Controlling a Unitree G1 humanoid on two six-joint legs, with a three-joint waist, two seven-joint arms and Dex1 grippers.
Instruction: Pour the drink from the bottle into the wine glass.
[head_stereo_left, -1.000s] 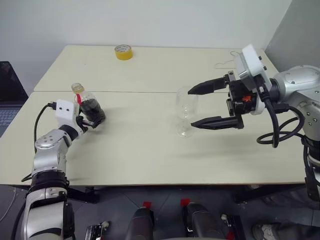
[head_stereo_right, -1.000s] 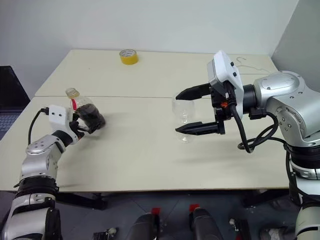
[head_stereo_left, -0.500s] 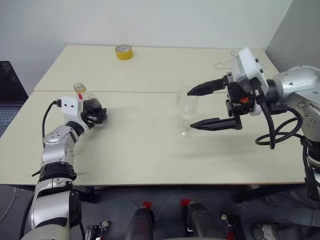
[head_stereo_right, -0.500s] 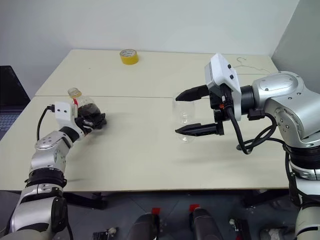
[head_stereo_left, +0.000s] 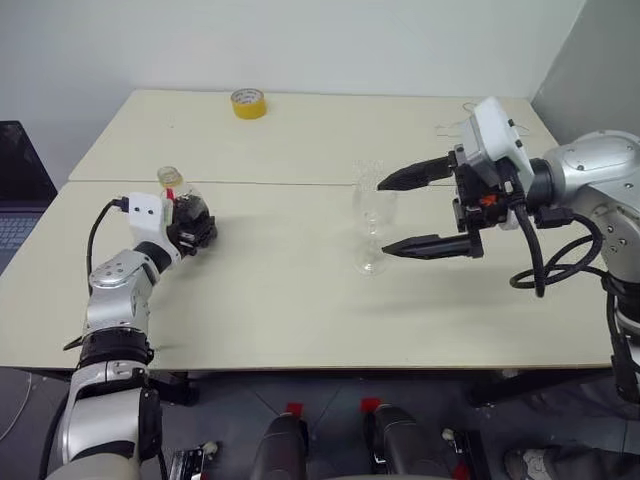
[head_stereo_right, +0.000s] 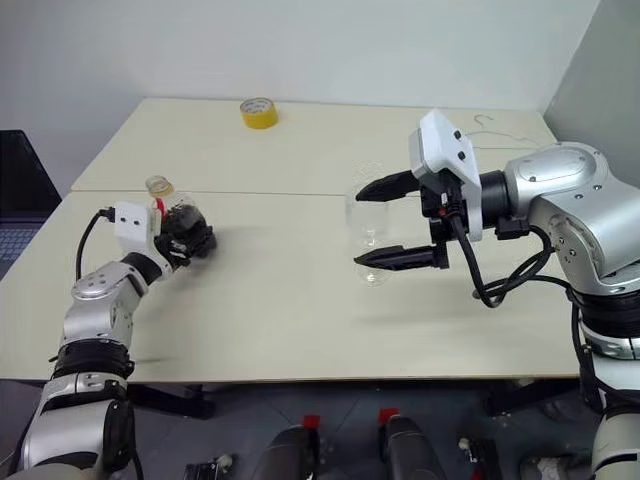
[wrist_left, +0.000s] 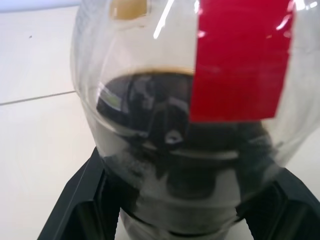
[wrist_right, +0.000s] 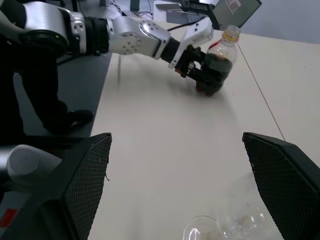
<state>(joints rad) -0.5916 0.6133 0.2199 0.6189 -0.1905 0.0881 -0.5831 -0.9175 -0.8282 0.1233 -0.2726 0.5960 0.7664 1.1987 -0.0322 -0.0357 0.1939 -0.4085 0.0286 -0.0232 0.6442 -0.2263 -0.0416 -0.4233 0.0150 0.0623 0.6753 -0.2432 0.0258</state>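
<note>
Now the left gripper (head_stereo_left: 196, 226) is closed around the bottle (head_stereo_left: 186, 212) at middle left, upright on the tabletop (head_stereo_left: 280, 300). The right gripper (head_stereo_left: 400, 213) is wide open in the air near the wine glass (head_stereo_left: 372, 225) at centre. Better to move in and close gently on the bowl first, then lift the bottle without tilting.

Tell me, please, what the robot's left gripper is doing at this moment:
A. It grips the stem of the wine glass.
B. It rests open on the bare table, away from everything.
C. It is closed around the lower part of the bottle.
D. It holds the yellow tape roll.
C: the left gripper has its black fingers pressed against both sides of the bottle, low on the part holding the dark drink.
</note>
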